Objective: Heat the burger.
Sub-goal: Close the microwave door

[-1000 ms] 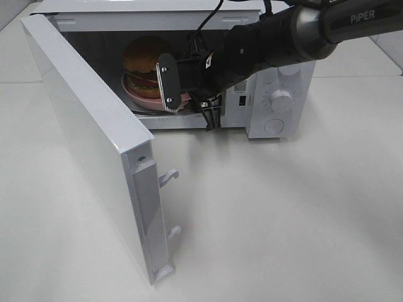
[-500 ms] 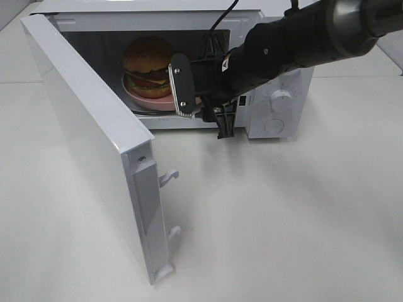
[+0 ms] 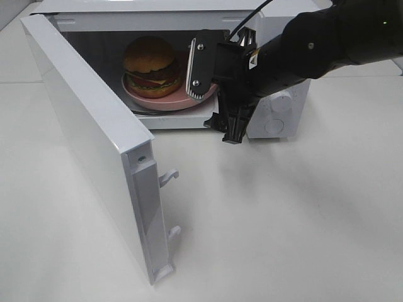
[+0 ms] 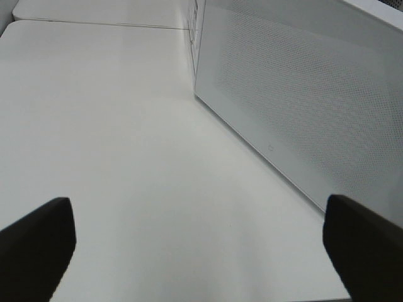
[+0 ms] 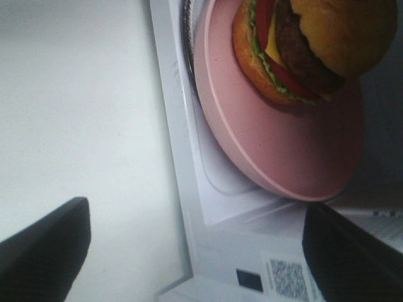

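Backing out of the microwave (image 3: 277, 123), the right gripper (image 3: 217, 94) is spreading its jaws wide, empty, leaving the burger (image 3: 150, 66) on the pink plate (image 3: 170, 102) inside; the left gripper (image 4: 195, 245) is waiting open beside the door (image 3: 82, 126), which needs closing next

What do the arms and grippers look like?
Right arm: glossy black casing, thin black cable looping above the wrist. Right gripper: black body, one finger faced with a flat grey metal plate, screws visible. Left gripper: only two dark fingertips show.
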Tool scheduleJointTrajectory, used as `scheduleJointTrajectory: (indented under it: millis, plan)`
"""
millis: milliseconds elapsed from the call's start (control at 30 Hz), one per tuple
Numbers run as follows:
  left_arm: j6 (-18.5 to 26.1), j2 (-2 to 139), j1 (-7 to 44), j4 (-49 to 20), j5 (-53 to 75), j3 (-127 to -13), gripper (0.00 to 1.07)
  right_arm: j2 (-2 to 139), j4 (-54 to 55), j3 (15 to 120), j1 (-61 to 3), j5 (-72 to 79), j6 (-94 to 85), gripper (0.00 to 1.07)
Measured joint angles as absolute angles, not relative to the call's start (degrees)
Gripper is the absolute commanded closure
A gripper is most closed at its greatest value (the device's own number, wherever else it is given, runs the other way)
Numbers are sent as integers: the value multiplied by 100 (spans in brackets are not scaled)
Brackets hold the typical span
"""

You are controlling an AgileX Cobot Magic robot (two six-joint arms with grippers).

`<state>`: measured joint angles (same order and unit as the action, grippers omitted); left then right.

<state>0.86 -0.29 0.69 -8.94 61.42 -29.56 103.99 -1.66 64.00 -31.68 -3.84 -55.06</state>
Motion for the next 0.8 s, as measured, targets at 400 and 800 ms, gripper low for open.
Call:
scheduleJointTrajectory:
  millis: [400,800]
  plan:
    - [86,-29,69,-894,6142,-2956,7,9345,-166,5569,-3168,-859,-3610,28]
    - [86,-29,69,-894,6142,-2956,7,8130,-155,4876,-3168,-2349,-1684,30]
